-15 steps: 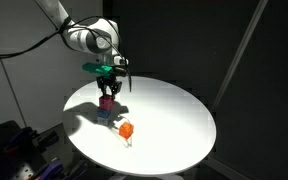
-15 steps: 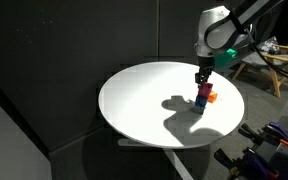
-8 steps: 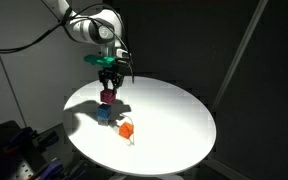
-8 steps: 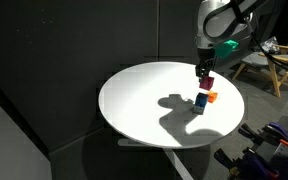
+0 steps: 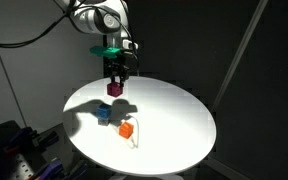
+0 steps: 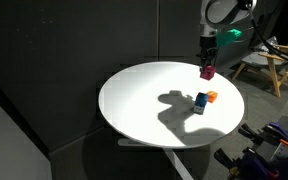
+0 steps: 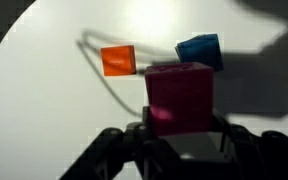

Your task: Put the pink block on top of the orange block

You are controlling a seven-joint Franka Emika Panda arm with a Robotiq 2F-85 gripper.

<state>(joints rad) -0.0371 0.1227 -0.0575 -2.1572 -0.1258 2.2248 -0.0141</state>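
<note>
Currently the pink block [image 5: 114, 90] is being held in the air above the round white table [image 5: 179, 115], clamped between the closed fingers of the gripper [image 5: 114, 83]. In the wrist view its magenta face is filling the lower middle of the picture. Judged from this, the carrying step is being done, and the stacking is not yet done.

The orange block [image 5: 126, 129] is resting on the table, lower and off to one side of the held block. A blue cube [image 5: 104, 113] is lying near it, with a gap showing between them in the wrist view.

For the next move, the pink block is probably needing to be shifted sideways until it is lined up squarely over the orange one, then lowered gently and let go. Care is being called for beside the blue cube, which could be nudged.

In both exterior views the resting cubes are placed toward one side of the table, not far from its rim. Wide bare tabletop is being left free on the other side.
</note>
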